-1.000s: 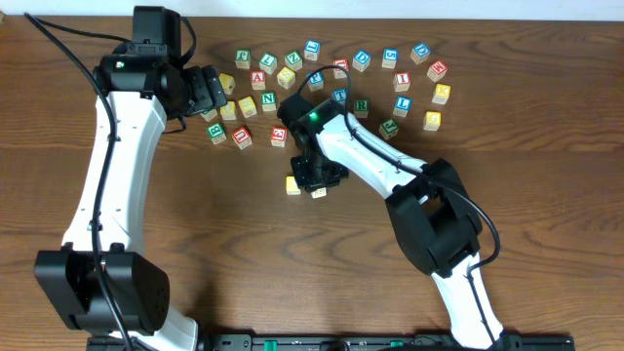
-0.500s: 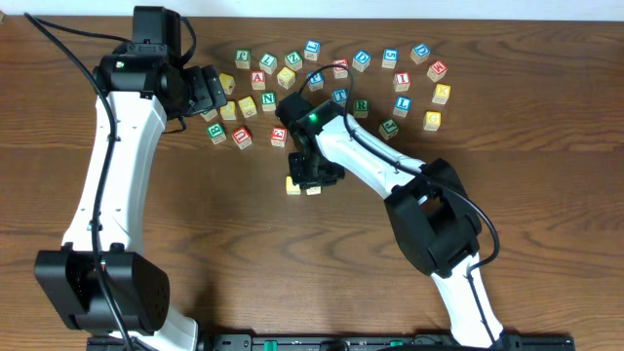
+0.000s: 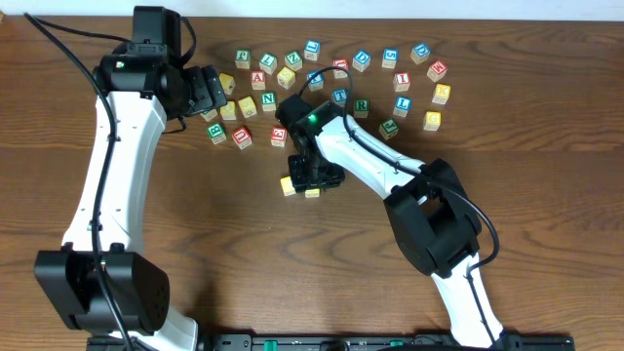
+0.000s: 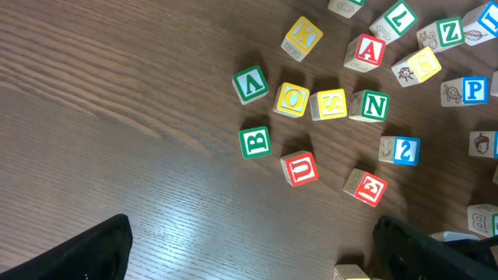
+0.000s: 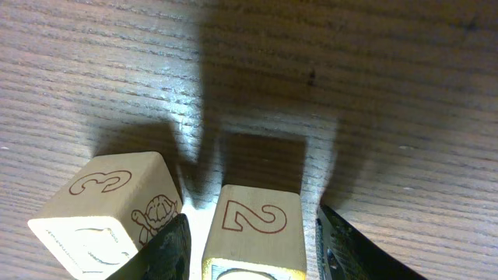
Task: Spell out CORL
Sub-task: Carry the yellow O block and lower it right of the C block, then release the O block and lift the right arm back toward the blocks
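Note:
Wooden letter blocks lie in a loose cluster (image 3: 331,88) at the back of the table. My right gripper (image 3: 312,182) is down at the table in front of the cluster, its fingers on either side of a block showing a brown "2" (image 5: 257,222); narrow strips of table show on both sides. A yellow-faced block with a "3" and a turtle (image 5: 117,206) sits just left of it, against the left finger; both also show in the overhead view (image 3: 289,184). My left gripper (image 4: 257,264) is open and empty, hovering near the yellow O (image 4: 292,99) and green L (image 4: 398,17).
A green R (image 3: 362,105) lies right of my right arm's forearm. Near the left gripper lie V (image 4: 250,84), S (image 4: 328,103), N (image 4: 369,106), B (image 4: 255,142), U (image 4: 299,168) and a red E (image 4: 366,187). Bare wood (image 3: 195,244) spans the table's front.
My right gripper moved a little left with the "2" block. The "3" block beside it was nudged left. The left arm has not moved.

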Tool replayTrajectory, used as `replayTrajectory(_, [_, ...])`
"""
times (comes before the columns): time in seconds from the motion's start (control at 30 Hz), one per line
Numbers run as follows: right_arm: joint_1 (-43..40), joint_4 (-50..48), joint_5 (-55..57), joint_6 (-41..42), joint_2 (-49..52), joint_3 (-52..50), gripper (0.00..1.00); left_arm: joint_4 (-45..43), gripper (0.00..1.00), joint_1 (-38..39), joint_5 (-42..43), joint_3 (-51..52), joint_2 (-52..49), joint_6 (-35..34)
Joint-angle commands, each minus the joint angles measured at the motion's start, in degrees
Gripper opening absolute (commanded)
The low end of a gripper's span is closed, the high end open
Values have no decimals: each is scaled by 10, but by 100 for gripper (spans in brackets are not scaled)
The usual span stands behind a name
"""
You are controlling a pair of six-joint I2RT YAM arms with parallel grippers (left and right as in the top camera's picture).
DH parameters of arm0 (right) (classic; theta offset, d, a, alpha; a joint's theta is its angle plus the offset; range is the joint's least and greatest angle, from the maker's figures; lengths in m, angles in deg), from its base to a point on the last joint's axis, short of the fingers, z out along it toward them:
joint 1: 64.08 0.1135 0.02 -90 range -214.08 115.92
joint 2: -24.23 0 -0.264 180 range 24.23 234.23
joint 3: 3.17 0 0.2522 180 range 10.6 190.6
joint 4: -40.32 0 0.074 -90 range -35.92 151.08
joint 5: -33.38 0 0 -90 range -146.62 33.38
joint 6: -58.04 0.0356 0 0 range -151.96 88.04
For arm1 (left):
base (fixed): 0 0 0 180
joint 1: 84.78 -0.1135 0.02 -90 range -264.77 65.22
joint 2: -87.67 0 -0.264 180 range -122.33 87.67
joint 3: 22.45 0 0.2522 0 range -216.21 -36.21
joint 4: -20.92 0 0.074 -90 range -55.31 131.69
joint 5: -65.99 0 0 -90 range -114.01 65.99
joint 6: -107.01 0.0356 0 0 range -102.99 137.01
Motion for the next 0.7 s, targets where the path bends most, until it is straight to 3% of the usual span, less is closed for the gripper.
replayTrajectory(0.0, [-2,0,3,-16,-5,-2,46,1,98,1,-3,-1,2,-3])
replayTrajectory(0.33, [-35,20,-15,-91,-45,67,47,1,98,1,-3,-1,2,-3])
replayTrajectory(0.67, [-98,-8,18,-111,-117,105,55,1,98,1,-3,-1,2,3])
